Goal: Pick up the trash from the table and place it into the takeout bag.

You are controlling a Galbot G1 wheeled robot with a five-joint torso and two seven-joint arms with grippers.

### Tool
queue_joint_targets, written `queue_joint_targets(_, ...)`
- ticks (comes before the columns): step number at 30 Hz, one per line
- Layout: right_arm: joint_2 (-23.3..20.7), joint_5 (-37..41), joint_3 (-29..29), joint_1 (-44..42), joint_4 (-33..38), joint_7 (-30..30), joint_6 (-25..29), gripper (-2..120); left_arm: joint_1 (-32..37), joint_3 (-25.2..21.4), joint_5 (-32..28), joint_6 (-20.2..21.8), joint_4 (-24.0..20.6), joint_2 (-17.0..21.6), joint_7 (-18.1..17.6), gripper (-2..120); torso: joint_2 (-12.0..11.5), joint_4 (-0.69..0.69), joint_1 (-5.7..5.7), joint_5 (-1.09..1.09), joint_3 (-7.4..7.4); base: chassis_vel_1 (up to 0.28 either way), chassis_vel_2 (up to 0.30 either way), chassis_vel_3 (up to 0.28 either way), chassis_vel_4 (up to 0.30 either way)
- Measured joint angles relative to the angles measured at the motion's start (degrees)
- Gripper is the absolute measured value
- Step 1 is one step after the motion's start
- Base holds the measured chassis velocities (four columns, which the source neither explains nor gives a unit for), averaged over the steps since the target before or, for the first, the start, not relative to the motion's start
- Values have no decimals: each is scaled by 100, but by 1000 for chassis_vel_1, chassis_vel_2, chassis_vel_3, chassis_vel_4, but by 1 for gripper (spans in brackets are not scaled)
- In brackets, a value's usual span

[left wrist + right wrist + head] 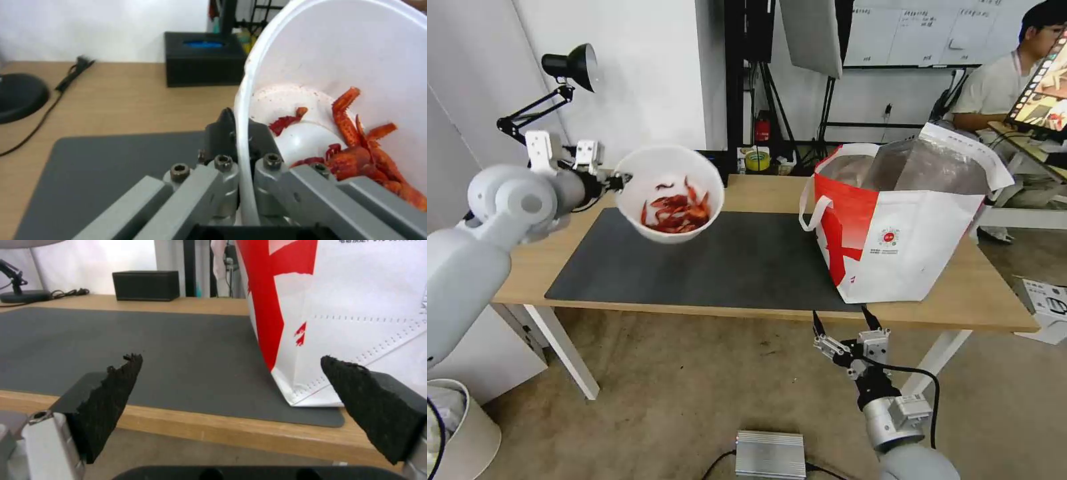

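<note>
Holding the white bowl (670, 193) by its rim, the left tool (618, 181) keeps it in the air above the left part of the dark grey mat (720, 260), clear of the desk (760, 190). The bowl tilts, its open mouth turned toward the camera, red crayfish shells (677, 210) heaped in the lower part.

In the left wrist view the tool (242, 133) is pinched narrow on the bowl's wall: one black finger (218, 133) outside the rim, the other inside, the thin white edge of the bowl (338, 66) running between them. Shells (360, 146) lie just beside the inner finger. A black box (202, 58) stands at the far edge of the desk, behind the mat.

The takeout bag (907, 220) stands upright on the right part of the desk, partly on the mat, mouth open, foil lining showing, well apart from the bowl.

The right tool (844, 320) hangs just in front of the desk's front edge, a little higher than the desk top, near the bag's front corner, touching nothing. Its fingers (111, 396) are spread wide and empty, pointing at the desk edge with the bag (347, 306) ahead on the mat (133, 346).

A desk lamp (564, 73) stands at the far left.
</note>
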Motion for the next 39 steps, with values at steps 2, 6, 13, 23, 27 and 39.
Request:
queue_joint_targets(2,0,0,0,0,0,0,0,100,-241,199,-95,-1,92,-209,-124,0,0,0,0,1,0,0,0,0,0)
queue_joint_targets(6,0,0,0,0,0,0,0,100,-711,588,-258,-1,247,-594,-315,0,0,-3,0,2,1,0,0,0,0)
queue_joint_targets(13,0,0,0,0,0,0,0,100,-1284,876,-379,-2,505,-998,-496,0,0,-1,0,0,0,0,0,0,0)
queue_joint_targets(23,0,0,0,0,0,0,0,100,-2007,1222,-447,-5,952,-1705,-673,0,0,-1,0,1,0,0,0,0,0)
queue_joint_targets(27,0,0,0,0,0,0,0,100,-2169,1279,-445,-5,1119,-1969,-704,0,-1,0,0,1,-1,0,0,0,0)
queue_joint_targets(39,0,0,0,0,0,0,0,100,-2481,1281,-212,-5,2186,-3241,-926,0,0,-2,0,1,0,0,0,0,0)
